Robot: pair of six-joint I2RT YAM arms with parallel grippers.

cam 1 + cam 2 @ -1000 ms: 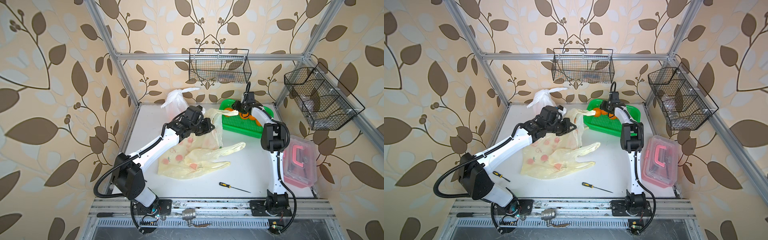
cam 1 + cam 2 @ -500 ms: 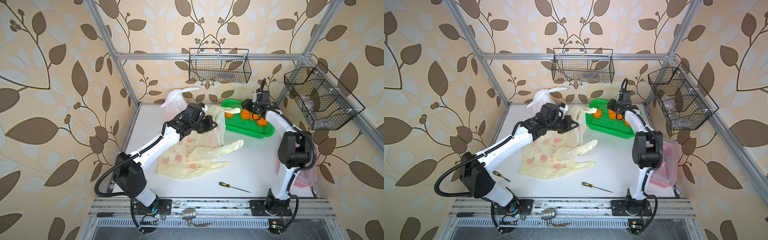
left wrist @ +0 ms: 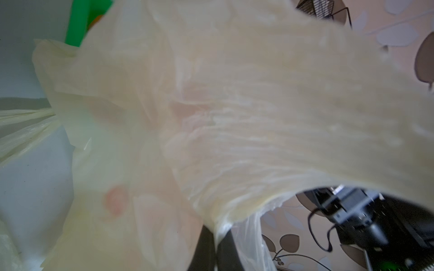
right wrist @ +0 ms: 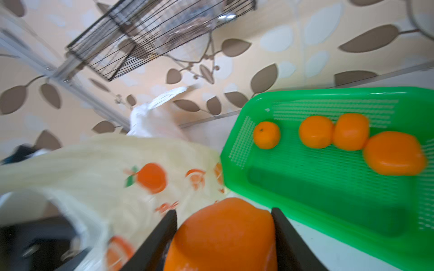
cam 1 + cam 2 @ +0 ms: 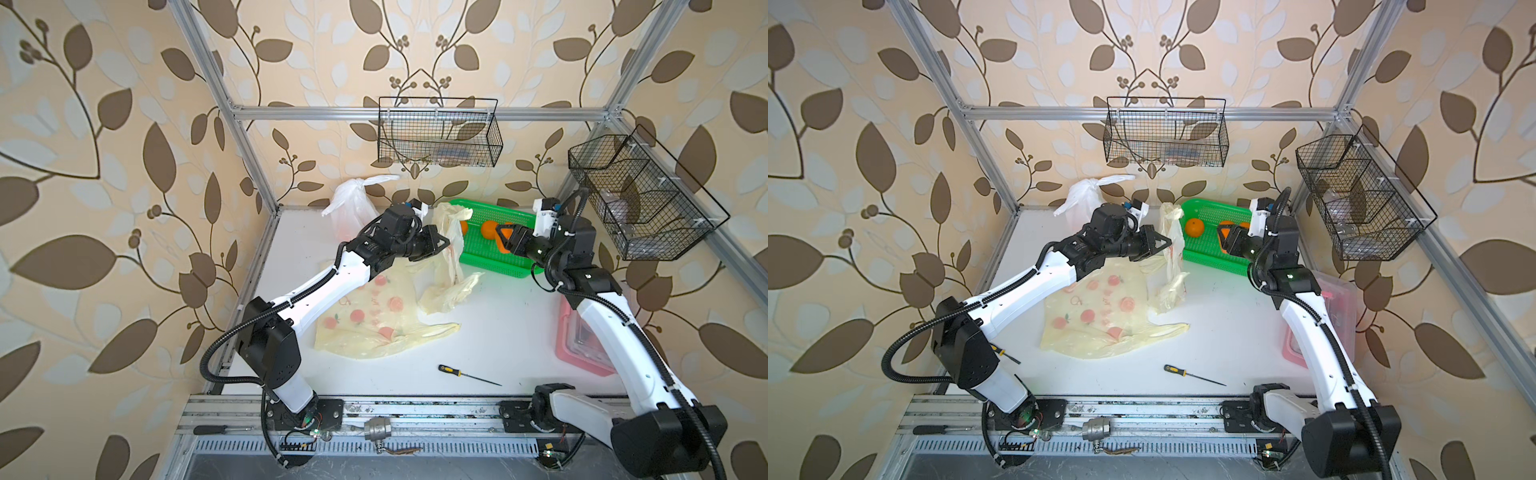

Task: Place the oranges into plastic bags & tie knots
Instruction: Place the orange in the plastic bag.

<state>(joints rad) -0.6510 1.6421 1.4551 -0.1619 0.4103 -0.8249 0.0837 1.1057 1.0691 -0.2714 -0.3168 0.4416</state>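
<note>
**One orange lifted, one bag held up to take it**

One fruit is on its way from basket to bag. The right gripper (image 4: 223, 212) has its jaws about half apart and clamped on the sides of an orange (image 4: 223, 237). It holds the fruit over the near rim of the green basket (image 5: 478, 257), which sits at about one o'clock on the table (image 5: 498, 332).

The left gripper (image 5: 444, 242) is closed tight on the upper edge of a yellow bag (image 5: 1175, 257) printed with fruit. It holds that edge up off the table at about twelve o'clock, just beside the basket's nine o'clock end.

Four more oranges (image 4: 315, 131) lie in the basket. The rest of the yellow bag (image 5: 374, 320) lies flat near the table's centre. A white bag (image 5: 349, 203) stands at eleven o'clock, and its top looks knotted.

This appears to be the filling step for the raised bag, with no knot due yet. The next move calls for carrying the orange toward nine o'clock and over the bag's mouth before letting go. Whether that mouth stands open cannot be told, because the plastic hangs in folds. The thin film could sag or close as the fruit arrives, so the left grip must hold.
</note>
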